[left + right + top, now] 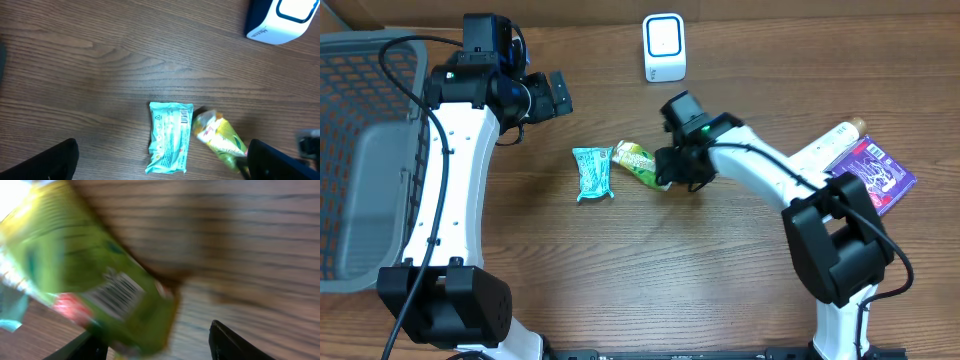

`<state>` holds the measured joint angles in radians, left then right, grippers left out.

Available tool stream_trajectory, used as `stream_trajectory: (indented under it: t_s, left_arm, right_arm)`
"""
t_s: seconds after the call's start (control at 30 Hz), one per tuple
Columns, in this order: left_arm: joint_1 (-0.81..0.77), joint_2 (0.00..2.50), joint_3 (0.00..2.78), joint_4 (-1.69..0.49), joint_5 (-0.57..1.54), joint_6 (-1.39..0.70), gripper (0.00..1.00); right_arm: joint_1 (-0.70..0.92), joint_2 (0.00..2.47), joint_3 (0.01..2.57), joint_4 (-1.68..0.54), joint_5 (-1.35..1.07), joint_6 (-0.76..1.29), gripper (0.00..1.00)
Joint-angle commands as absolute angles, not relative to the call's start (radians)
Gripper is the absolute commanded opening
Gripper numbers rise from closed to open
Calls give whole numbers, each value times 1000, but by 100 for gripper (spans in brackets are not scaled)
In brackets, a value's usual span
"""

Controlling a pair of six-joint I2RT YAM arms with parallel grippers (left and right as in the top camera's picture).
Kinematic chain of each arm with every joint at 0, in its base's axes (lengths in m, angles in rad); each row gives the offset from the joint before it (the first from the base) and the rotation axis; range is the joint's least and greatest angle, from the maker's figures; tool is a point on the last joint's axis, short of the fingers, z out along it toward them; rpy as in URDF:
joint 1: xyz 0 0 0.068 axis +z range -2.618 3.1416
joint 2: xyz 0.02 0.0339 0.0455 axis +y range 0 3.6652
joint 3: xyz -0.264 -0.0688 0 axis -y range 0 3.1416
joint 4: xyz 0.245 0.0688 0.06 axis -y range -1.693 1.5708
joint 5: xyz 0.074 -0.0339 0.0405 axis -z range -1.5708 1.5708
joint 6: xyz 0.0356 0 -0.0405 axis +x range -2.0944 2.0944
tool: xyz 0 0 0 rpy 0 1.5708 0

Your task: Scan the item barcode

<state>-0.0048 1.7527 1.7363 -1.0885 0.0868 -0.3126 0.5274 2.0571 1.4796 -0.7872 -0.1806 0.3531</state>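
- The green packet [636, 161] has its right end between the fingers of the right gripper [672, 174]; grip unclear.
- The left gripper [557, 95] is spread wide, empty.
- Only the right wrist view shows the barcode [116, 294].

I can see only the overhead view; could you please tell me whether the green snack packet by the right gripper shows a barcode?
Observer: Yes, the right wrist view shows a black-and-white barcode on the green snack packet, blurred but facing the camera.
Operator: Thank you. Is the right gripper shut on it?
Observer: No; bare wooden table shows between the packet and one finger.
Operator: And the flat teal plastic packet?
Observer: The left wrist view shows a second barcode along its edge nearest the green one.
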Motion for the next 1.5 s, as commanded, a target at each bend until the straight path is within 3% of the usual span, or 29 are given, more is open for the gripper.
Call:
stream_trajectory:
  t_s: [0.0,0.27,0.5,0.67,0.87,1.03,1.2,1.47]
  left_arm:
    - [-3,1739,1751,-1088,94,-321,100]
    - [-3,1739,1751,-1088,94,-321,100]
    - [-3,1739,1751,-1088,94,-321,100]
    - [-3,1739,1751,-1088,94,-321,100]
    - [-3,1739,1751,-1088,94,-321,100]
    - [-3,1739,1751,-1088,94,-321,100]
    - [-2,1739,1751,-1088,94,-321,100]
    - [-2,1739,1751,-1088,94,-321,100]
  right_arm:
    - [477,2078,1493,-791,-289,288,64]
    - [442,2077,1523,-828,-319,125,67]
    - [448,2076,1708,-968,-345,134,67]
    - [480,2076,1768,-916,-413,191,63]
    - [537,2098,1736,-844,-160,317,69]
    - [551,2128,1716,-823,-128,109,70]
    - [550,2154,1716,-888,-265,-62,70]
    - [602,2153,1716,-1021,-343,-87,66]
